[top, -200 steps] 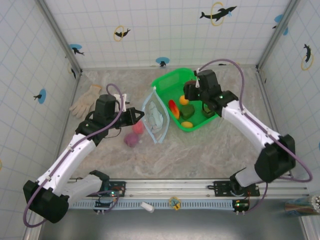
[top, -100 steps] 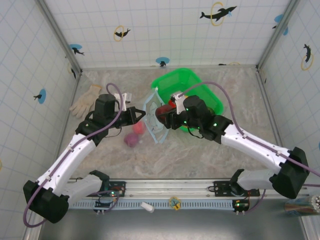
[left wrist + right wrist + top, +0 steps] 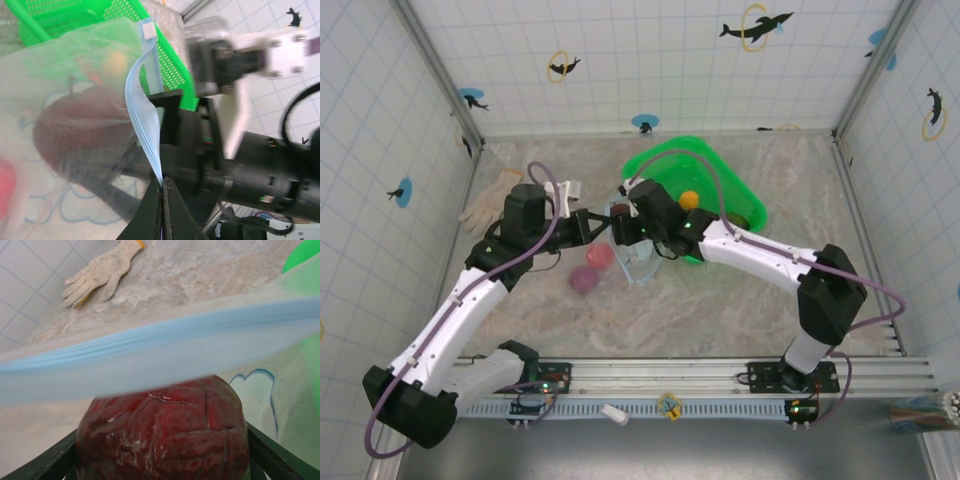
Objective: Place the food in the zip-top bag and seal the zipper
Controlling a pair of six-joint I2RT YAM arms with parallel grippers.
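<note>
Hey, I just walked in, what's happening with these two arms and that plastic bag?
The left jaws are shut on the zipper, holding the bag with its mouth open. The right jaws grip a maroon fruit right at that mouth, with the bag's film partly around it. An orange piece sits in the basket, and a pink piece and a purple one lie on the table beside the bag. The bag is unsealed.

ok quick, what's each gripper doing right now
left gripper: shut on the thin light-blue zipper strip of the clear plastic bag
right gripper: holding a dark maroon toy fruit
</note>
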